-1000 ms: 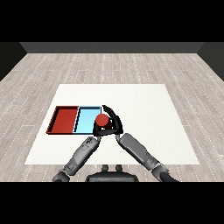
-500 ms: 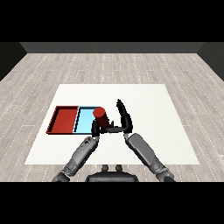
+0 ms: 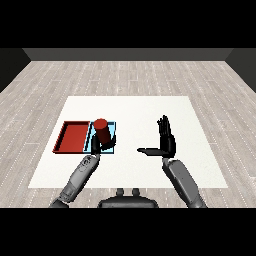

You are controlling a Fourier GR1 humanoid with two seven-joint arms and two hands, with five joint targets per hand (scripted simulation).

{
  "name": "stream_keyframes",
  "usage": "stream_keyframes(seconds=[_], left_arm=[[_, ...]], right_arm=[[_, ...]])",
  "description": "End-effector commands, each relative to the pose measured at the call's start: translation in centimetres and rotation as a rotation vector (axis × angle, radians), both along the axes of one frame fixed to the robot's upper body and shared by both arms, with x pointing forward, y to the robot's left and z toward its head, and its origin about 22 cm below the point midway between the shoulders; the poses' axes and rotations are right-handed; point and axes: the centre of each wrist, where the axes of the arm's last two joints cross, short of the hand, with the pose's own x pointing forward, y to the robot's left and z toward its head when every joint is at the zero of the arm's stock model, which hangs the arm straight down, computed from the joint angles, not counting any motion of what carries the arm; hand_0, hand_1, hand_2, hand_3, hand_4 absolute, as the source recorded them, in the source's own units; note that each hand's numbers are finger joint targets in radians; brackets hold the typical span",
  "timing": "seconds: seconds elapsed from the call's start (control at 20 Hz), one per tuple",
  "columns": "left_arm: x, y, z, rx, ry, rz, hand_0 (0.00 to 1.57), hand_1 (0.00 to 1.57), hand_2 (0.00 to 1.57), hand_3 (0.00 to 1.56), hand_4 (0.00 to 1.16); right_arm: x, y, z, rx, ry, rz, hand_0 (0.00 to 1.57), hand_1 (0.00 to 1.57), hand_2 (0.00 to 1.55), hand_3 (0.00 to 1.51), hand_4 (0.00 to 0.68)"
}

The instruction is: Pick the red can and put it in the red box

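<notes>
Presently my left hand (image 3: 96,146) grasps the upright red cylindrical can (image 3: 102,131) over the light blue tray (image 3: 113,126) beside the red tray (image 3: 75,136); my right hand (image 3: 167,142) is released.

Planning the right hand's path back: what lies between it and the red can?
In the head view, only bare white table and the blue tray's right edge lie between the open right hand and the can.

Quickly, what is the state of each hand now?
Left hand: shut on the red cylindrical can.
Right hand: open, fingers straight, holding nothing.
</notes>
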Motion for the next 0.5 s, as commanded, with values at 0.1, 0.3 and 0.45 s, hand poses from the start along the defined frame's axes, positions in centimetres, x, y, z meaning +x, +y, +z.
stream_keyframes(seconds=[0.1,0.3,0.45], left_arm=[[2.0,6.8,1.5,0.118,-0.007,0.118,1.57,1.57,1.57,1.47,1.11],[2.4,12.4,2.0,0.209,0.073,0.235,1.57,1.57,1.55,1.47,1.10],[3.2,16.0,0.4,0.156,0.127,0.269,1.57,1.57,1.57,1.49,1.12]], right_arm=[[-3.9,-4.2,-3.3,-0.045,0.096,-0.115,0.00,0.00,0.00,0.00,0.000],[-3.6,-8.1,-4.5,-0.066,0.092,-0.142,0.00,0.00,0.00,0.00,0.000],[-2.5,-8.6,-4.6,-0.089,0.125,-0.189,0.00,0.00,0.00,0.00,0.000]])
